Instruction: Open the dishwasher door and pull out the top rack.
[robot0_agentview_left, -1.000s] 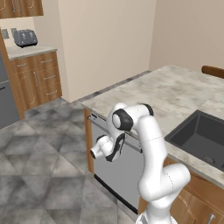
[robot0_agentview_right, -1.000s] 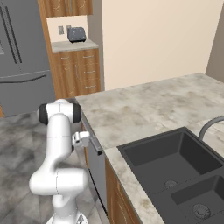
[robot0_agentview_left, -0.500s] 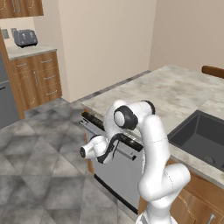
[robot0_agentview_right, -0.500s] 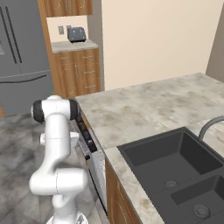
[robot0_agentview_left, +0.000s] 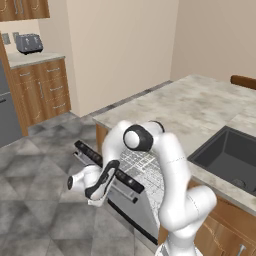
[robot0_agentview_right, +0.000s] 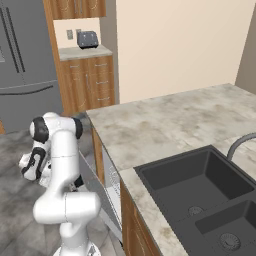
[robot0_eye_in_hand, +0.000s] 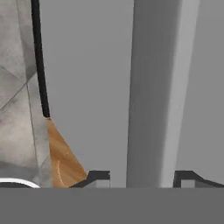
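The dishwasher door (robot0_agentview_left: 132, 207) hangs tilted partly open under the island counter, its black button strip (robot0_agentview_left: 100, 157) along the top edge. My gripper (robot0_agentview_left: 111, 170) is at the door's outer face. In the hand view my gripper (robot0_eye_in_hand: 142, 178) is open around the door's long silver bar handle (robot0_eye_in_hand: 157, 87), a fingertip on each side. Behind the opened top edge the wire grid of the top rack (robot0_agentview_left: 142, 167) shows inside the machine. From the right base view the door (robot0_agentview_right: 97, 192) is seen edge-on, with my hand (robot0_agentview_right: 32, 162) out in front of it.
A marble island counter (robot0_agentview_left: 200, 105) holds a dark sink (robot0_agentview_left: 227, 157) to my right. Across the tiled floor (robot0_agentview_left: 40, 200) stand wooden cabinets (robot0_agentview_left: 45, 92), a toaster (robot0_agentview_right: 88, 38) and a grey fridge (robot0_agentview_right: 25, 65). Open floor lies in front of the door.
The jaws stayed open around the handle and the hand drew back from the island; the door swung from nearly closed to partly open, baring the rack's wire grid.
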